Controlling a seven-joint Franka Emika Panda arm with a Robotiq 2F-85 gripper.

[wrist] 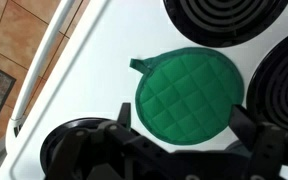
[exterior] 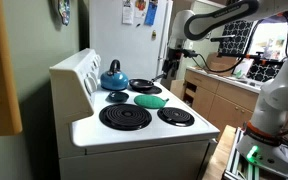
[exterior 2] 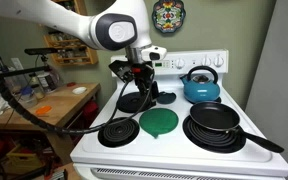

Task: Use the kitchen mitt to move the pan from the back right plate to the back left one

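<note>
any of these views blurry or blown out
Wrist view: the kitchen mitt is fairly sharp, the gripper near the lens dark and soft. In an exterior view the window at the back is blown out; in an exterior view the stove is evenly lit.

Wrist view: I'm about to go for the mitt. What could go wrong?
The kitchen mitt lies flat on the white stovetop, so the open tool may slide it rather than pinch it. Its edge sits close to a coil burner; a push could shove it onto that coil.
</note>
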